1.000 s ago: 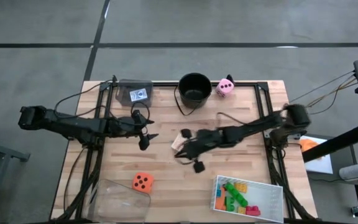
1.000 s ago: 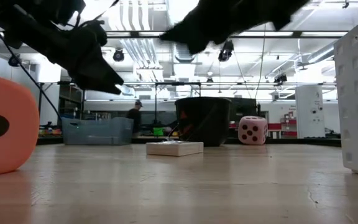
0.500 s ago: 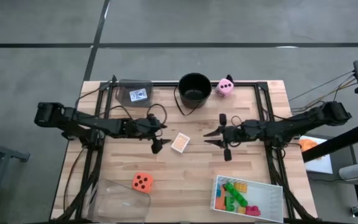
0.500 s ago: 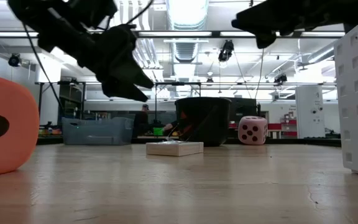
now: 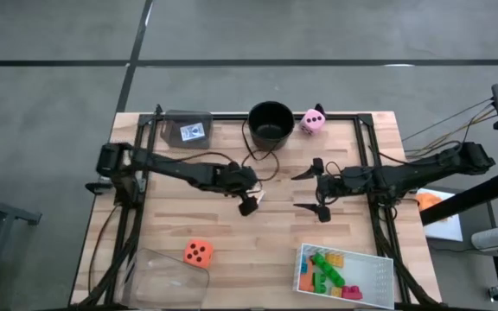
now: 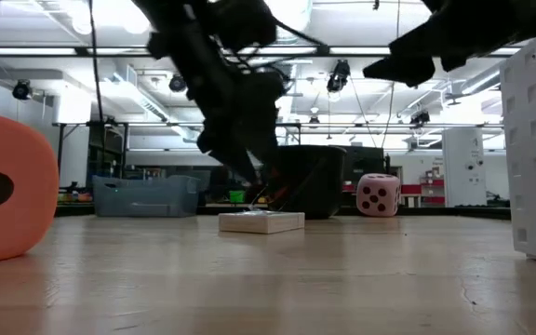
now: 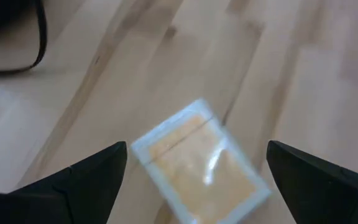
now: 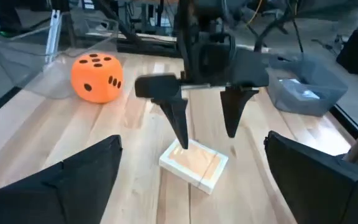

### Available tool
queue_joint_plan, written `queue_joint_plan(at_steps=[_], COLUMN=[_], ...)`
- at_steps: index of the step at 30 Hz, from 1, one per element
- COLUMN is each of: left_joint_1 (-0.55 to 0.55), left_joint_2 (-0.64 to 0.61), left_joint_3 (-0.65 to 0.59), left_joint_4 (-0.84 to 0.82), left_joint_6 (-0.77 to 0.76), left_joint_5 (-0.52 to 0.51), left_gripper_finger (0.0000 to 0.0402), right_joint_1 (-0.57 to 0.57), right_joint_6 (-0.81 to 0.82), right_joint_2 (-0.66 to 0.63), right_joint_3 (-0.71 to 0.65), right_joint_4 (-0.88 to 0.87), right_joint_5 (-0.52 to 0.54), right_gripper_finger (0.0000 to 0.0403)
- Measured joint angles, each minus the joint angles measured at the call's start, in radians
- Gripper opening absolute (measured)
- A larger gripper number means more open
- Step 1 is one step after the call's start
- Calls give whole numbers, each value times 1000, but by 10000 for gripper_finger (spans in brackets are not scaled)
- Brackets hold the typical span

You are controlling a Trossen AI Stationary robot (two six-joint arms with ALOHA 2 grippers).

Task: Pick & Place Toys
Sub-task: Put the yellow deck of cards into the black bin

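Wooden slats form the table (image 5: 353,250), which stands on a grey floor; from the table centre, places follow as clock hours in the overhead view. At 8 o'clock lie a clear tray (image 5: 164,275) at the near edge and, just above it, an orange die (image 5: 198,252) resting free. At 11 o'clock a second clear tray (image 5: 185,130) holds a small card. At the centre, the left gripper (image 5: 250,199) hangs directly over the pack of cards (image 8: 194,163); its fingers (image 8: 178,118) are spread wide, one to each side of the pack, and grip nothing. At 12 o'clock stands a black bucket (image 5: 271,122), with a pink die (image 5: 313,120) just to its right. At 3 o'clock the right gripper (image 5: 311,190) hovers with its fingers fully apart and empty, pointing toward the pack. At 5 o'clock a white tray (image 5: 386,273) contains green, orange, red and yellow bricks (image 5: 327,271).
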Motion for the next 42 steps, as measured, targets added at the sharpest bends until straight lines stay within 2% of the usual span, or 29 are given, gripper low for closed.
queue_joint_plan(at_steps=[3,9,18,29,37,42], left_joint_1=[1,0,4,3,-3,-9], left_joint_2=[73,147,165,180,259,264], left_joint_3=[110,221,206,200,219,226], left_joint_4=[-146,-207,-220,-228,-217,-228], left_joint_6=[-21,-55,-185,-230,-250,-234], left_joint_5=[-9,-6,29,-26,20,21], left_gripper_finger=[387,386,397,400,400,400], right_joint_1=[0,1,1,1,1,1], right_joint_6=[3,8,8,8,8,10], right_joint_2=[14,24,13,14,15,15], right_joint_3=[2,1,1,1,1,1], right_joint_4=[-20,-32,-30,-31,-34,-45], right_joint_5=[1,3,3,0,0,0], right_gripper_finger=[371,361,361,361,361,361])
